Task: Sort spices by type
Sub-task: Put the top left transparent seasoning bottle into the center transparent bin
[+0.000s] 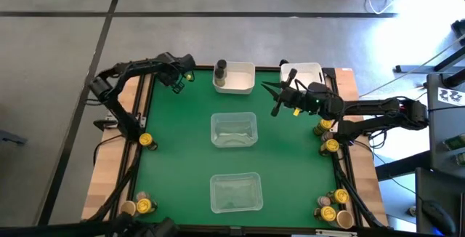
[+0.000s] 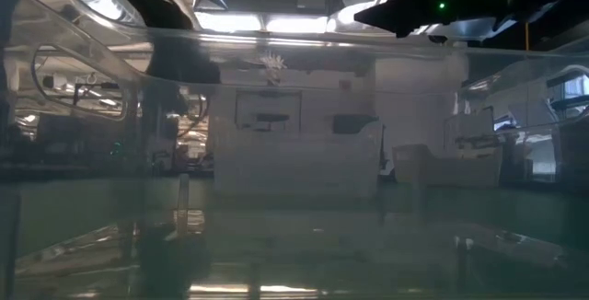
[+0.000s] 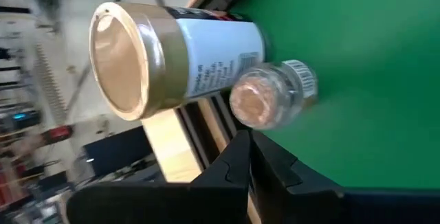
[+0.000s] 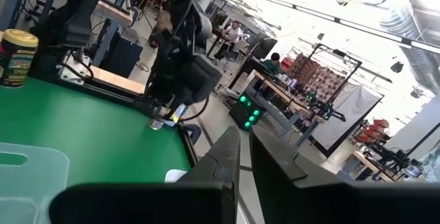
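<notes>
Left gripper (image 1: 176, 81) hovers at the table's far left corner over two jars, fingers (image 3: 237, 157) pressed together, gripping nothing. Right gripper (image 1: 280, 95) sits beside the right white bin (image 1: 314, 70), fingers apparently together and empty. Only two dark grey jars stand in the left white bin (image 1: 240, 83). Both clear trays (image 1: 234, 130) look empty; the yellow-lidded jars (image 1: 146, 141) wait along the edges, so sorting seems barely begun.

Two dark, slender jointed arms, with black cables trailing along their links. The right arm (image 1: 378, 113) shows small green lights near its wrist; the left arm (image 1: 131, 77) has what may be one too. Each wrist view shows angular matte-black fingers (image 3: 254, 169).
</notes>
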